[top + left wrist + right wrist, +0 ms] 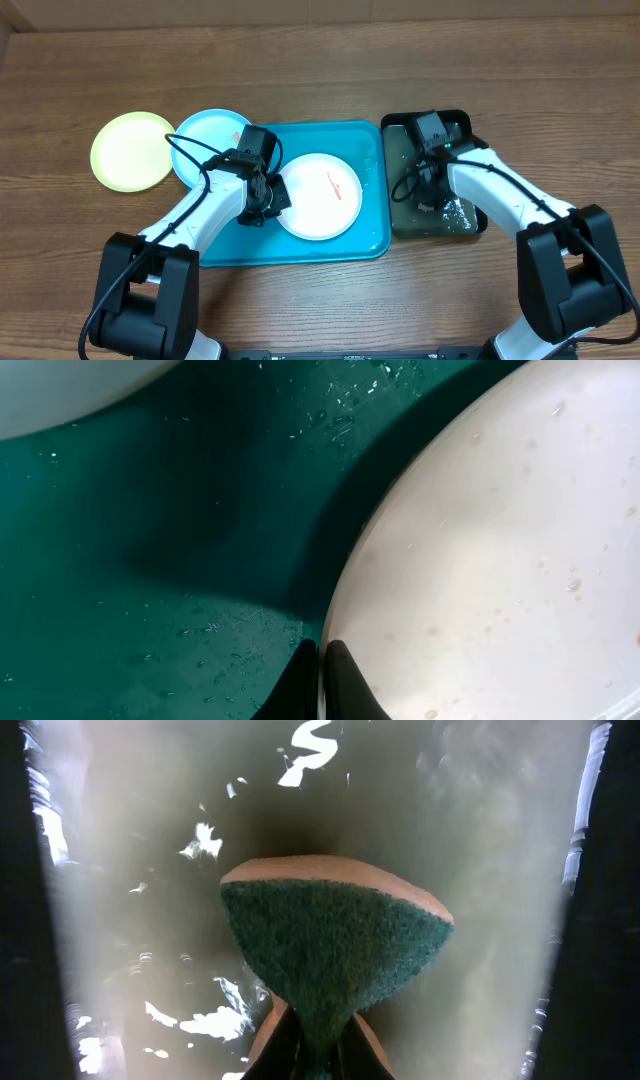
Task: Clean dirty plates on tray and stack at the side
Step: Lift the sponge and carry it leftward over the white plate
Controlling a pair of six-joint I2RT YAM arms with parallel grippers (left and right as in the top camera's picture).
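While smeared white plate (318,196) sits mid tray (300,250), L gripper (320,682) is pressed closed at its rim | R gripper (305,1045) pinches sponge (330,950) in black tray (398,228) right of tray | risk: wet rim slips, plate skids during scrub

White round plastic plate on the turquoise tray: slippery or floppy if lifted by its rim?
Probably slippery: droplets speckle the white round plastic plate and the turquoise plastic tray. Likely stiff and light: its thin rim shows no bend where the left tool pinches it.
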